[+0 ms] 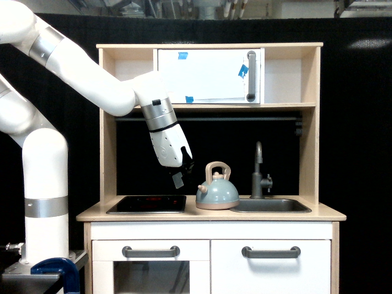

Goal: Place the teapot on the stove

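The small, squat, dome-shaped pale blue-grey toy teapot (217, 192) stands upright at the centre of the frame on the light wooden surface (208, 214) of a toy kitchen. It has a smooth matte body, one tan wooden loop handle rising above the dome, one tan base rim and one short spout pointing toward the left of the frame. Its widest axis runs left to right.

The flat, glossy black rectangular stove (147, 204) lies just left of the teapot, set into the same surface, with faint red marks near its rear edge. The teapot is beside the panel, not on it.

One grey metal sink basin (270, 206) sits directly right of the teapot, with one dark grey faucet (260, 171) behind it.

One white, smooth-shelled robot arm enters from the upper left of the frame. Its gripper (178, 176) hangs tilted, tip toward lower right, above the right end of the stove and left of the teapot handle, touching neither. Whether the jaws are spread or pressed together cannot be told.

One white upper cabinet door (208, 76) carries three blue tape pieces and one vertical grey handle. Two horizontal grey handles are mounted on the white lower fronts.
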`<state>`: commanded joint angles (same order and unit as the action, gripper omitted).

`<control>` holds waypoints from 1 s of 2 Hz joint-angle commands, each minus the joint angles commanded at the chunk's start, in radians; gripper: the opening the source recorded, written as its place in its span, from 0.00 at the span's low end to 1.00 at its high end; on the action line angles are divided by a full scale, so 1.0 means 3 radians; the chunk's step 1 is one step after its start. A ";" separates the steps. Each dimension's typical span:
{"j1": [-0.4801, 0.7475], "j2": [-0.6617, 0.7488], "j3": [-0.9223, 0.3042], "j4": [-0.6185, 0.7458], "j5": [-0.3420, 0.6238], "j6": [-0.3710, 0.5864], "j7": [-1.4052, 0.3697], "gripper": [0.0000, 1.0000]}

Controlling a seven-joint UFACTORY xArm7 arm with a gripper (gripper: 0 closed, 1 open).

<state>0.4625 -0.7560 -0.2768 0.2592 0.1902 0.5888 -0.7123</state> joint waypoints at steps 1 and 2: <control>0.0504 0.0849 -0.0107 0.0712 0.0078 0.0020 -0.0402 1.00; 0.0577 0.0669 -0.0066 0.0488 0.0179 -0.0118 -0.0457 1.00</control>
<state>0.6355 -0.5551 -0.2965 0.4057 0.2440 0.5535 -0.8496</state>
